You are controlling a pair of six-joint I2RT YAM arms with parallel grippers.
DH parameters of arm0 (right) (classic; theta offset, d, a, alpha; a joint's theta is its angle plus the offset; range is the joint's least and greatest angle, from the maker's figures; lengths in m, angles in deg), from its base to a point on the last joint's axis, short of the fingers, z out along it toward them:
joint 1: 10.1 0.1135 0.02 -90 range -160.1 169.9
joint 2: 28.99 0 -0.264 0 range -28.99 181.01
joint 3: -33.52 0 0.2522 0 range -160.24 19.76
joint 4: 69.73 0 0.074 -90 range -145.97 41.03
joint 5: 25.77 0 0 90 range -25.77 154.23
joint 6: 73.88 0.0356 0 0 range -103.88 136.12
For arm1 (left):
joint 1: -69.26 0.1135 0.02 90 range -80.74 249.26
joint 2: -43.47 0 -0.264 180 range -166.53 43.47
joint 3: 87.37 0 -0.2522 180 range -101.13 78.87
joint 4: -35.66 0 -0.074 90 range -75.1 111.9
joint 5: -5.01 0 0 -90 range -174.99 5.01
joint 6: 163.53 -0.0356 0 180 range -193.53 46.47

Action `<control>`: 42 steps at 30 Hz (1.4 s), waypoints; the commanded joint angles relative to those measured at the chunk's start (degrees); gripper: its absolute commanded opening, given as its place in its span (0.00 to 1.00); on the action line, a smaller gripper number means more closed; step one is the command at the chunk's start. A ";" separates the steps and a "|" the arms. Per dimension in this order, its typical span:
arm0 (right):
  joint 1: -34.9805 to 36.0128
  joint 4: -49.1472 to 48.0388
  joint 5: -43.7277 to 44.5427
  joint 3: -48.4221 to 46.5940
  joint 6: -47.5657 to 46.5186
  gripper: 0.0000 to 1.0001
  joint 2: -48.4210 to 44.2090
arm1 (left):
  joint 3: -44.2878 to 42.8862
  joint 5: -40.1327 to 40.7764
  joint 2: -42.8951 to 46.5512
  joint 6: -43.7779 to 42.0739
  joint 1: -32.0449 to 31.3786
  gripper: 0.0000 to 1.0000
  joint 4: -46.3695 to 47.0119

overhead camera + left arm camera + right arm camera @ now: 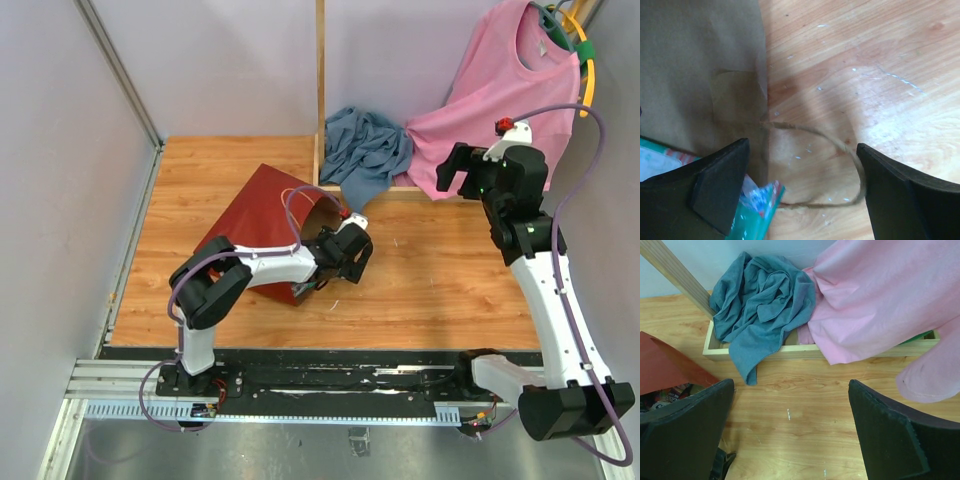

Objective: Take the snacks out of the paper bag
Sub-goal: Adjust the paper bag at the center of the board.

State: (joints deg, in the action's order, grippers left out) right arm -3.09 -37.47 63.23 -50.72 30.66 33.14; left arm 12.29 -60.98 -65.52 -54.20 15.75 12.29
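The dark-red paper bag point(255, 215) lies on its side on the wooden table, its mouth towards the right. My left gripper point(347, 256) is open at that mouth. In the left wrist view its jaws point(801, 150) stand wide apart over the bag's cord handle point(840, 145), with the brown kraft inside point(695, 65) at the left. A green snack packet point(757, 205) pokes out beside the left finger point(715, 185). My right gripper point(458, 170) is open and empty, held high at the back right point(791, 387). It sees the bag point(665, 365) and some packets point(667, 394) in its mouth.
A blue cloth point(365, 150) and a pink shirt point(500, 90) hang over a low wooden tray point(790, 351) at the back. An upright wooden post point(320, 90) stands behind the bag. Grey walls close in the left and right sides.
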 commanded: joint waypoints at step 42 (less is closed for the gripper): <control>26.14 -22.38 -12.43 13.60 23.24 0.89 12.99 | 14.38 -24.91 55.59 7.36 30.19 1.00 -6.97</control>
State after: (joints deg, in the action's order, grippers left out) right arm 19.49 -54.73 54.32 -37.35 49.61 44.70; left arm 22.01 -72.83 -7.45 -50.63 36.79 2.08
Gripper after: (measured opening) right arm 0.908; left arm 0.994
